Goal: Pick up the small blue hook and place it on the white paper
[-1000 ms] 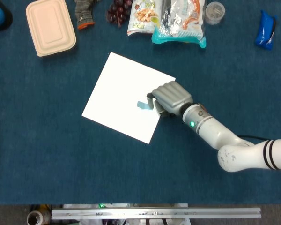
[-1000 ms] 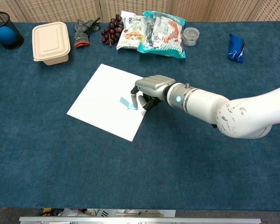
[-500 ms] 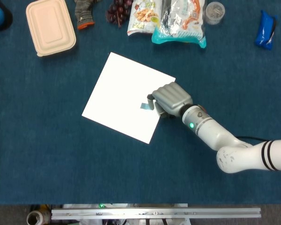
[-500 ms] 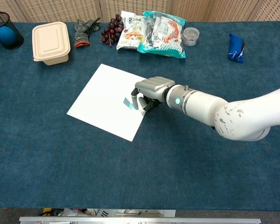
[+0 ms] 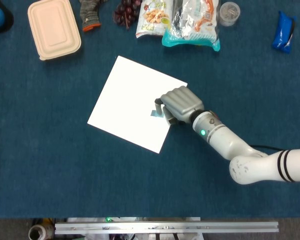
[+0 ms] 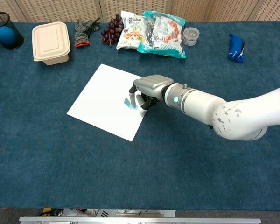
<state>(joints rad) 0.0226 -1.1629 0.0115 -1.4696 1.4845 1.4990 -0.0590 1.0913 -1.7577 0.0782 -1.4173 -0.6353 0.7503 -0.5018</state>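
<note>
Blue cloth covers the bench [image 5: 50, 165], and on it we take the white paper [image 5: 130, 100] as our landmark, lying skewed near the middle. We have our right hand [image 5: 180, 104] over the paper's right-hand corner, fingers curled down, and the small blue hook [image 5: 155, 113] sits at its fingertips above the sheet; in the chest view the hook [image 6: 128, 102] looks pinched between thumb and a finger, though we cannot tell whether it already touches the paper. We judge the hand is held low with its fingertips just inside the paper's edge so that the hook lands on the sheet and not on the cloth. Our left hand shows in neither view. Beyond the paper's far side lie a beige lunch box [image 5: 54, 28], a glove [image 5: 90, 14], dark grapes [image 5: 125, 12], two snack bags [image 5: 190, 22] and a small clear jar [image 5: 229, 13]; a blue packet [image 5: 283, 32] lies far off to the paper's right, and a black cup with a blue ball [image 6: 5, 31] far to its left. All of these are well apart from the paper, so nothing hinders the release
</note>
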